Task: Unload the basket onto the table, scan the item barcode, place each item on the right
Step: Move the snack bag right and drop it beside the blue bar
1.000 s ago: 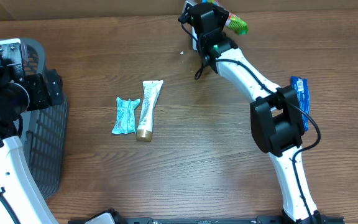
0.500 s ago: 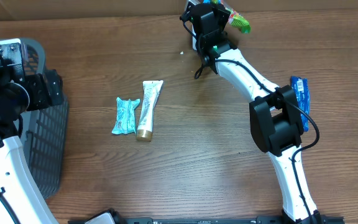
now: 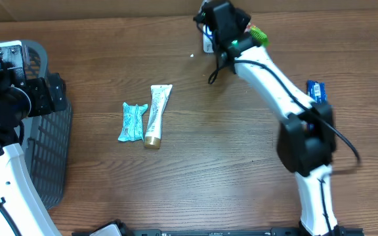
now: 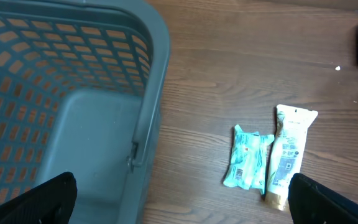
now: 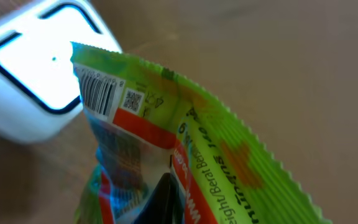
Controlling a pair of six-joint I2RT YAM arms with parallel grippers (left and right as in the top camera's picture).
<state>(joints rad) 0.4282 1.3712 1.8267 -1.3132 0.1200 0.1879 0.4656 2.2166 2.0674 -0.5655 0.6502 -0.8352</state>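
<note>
Overlapping white scanner (image 5: 33, 74), green packet (image 5: 229, 149) cropped below

Even indoor light, soft shadows, motion-blurred right arm (image 3: 305, 134) overhead, glaring white scanner (image 5: 33, 74)

The snack packet (image 5: 229, 149) is bright green with orange spots, a red band and a zigzag edge. It is crinkled and tilted, up in the air. Its barcode (image 5: 98, 93) is thin black lines on a white patch near the top corner, with a small square code right beside it. That corner shows just in front of the white scanner (image 5: 30, 81), whose window glows bright inside a dark frame.
</note>
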